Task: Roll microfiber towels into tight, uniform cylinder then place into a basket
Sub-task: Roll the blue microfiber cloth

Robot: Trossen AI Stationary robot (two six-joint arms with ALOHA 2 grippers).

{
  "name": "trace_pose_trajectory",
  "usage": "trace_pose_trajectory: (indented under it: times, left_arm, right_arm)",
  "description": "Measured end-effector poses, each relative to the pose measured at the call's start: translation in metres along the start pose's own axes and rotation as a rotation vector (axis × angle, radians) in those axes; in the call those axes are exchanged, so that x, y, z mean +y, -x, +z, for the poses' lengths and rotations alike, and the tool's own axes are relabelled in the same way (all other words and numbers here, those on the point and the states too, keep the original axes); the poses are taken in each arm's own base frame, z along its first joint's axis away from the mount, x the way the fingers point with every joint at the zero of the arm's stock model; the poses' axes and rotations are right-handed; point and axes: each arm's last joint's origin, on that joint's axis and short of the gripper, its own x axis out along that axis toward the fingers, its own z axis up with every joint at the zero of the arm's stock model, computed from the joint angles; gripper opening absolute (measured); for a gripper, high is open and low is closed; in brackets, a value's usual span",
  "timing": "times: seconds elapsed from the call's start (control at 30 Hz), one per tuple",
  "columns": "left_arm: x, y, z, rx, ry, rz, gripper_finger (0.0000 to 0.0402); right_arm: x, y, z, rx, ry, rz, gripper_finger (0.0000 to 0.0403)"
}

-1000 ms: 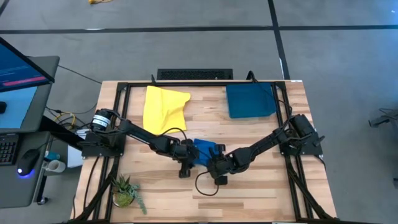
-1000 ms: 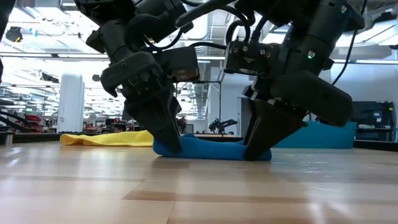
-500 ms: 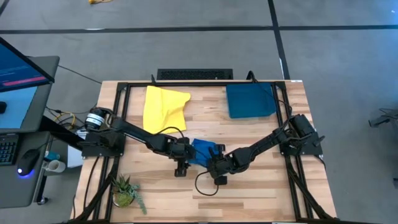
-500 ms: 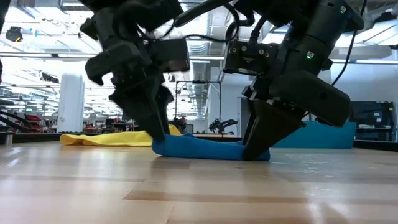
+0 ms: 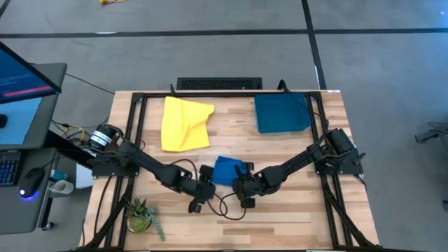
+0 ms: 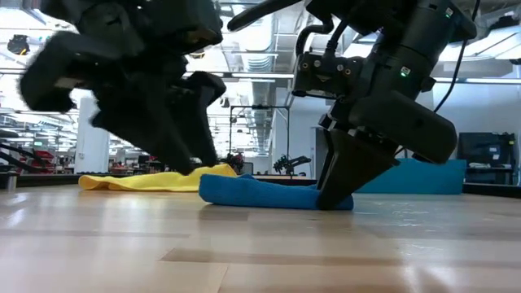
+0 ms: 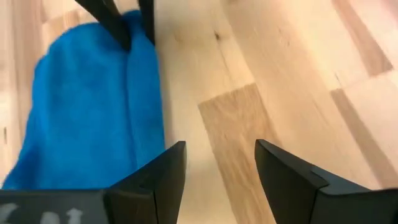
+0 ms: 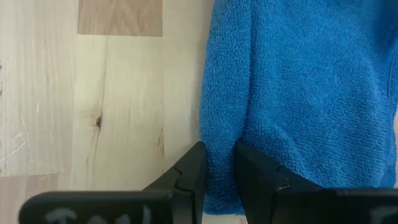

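Comparing this moment with a second ago, I see my left gripper [image 5: 197, 204] has let go of the blue towel [image 5: 225, 170] and pulled back toward the near edge of the surface [image 5: 294, 150]. Its fingers [image 7: 163, 171] are spread with nothing between them, and only bare wood shows in the gap. In the low view it has lifted clear of the towel's end, which it was pressing a moment earlier.

My right gripper [image 5: 244, 195] has not moved. Its fingers [image 8: 193, 165] are pinching a fold at the towel's edge, close together on the cloth, holding that end down.

The blue towel lies mid-surface, folded flat and low, not yet a cylinder. The yellow towel [image 5: 185, 123] sits spread at the far left, untouched, and the basket [image 5: 281, 113] stands at the far right, holding nothing that I can see.

I judge the release to be a regrasp: with only one end pinned, the left arm must take a new hold before the rolling can go on. The task is at an early stage.
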Motion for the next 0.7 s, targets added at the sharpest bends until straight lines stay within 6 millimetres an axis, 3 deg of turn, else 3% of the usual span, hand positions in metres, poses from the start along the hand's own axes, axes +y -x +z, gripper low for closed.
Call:
trace_pose_trajectory:
  times: [0.43,0.7]
  left_arm:
    - [0.014,-0.025,-0.008,0.034,0.032,0.033,0.0184]
    - [0.013,-0.025,-0.006,0.013,0.032,0.068,0.0184]
  right_arm:
    - [0.0,0.0,0.0,0.003,-0.008,0.0,0.0102]
    - [0.001,0.0,-0.001,0.003,-0.006,0.001,0.0102]
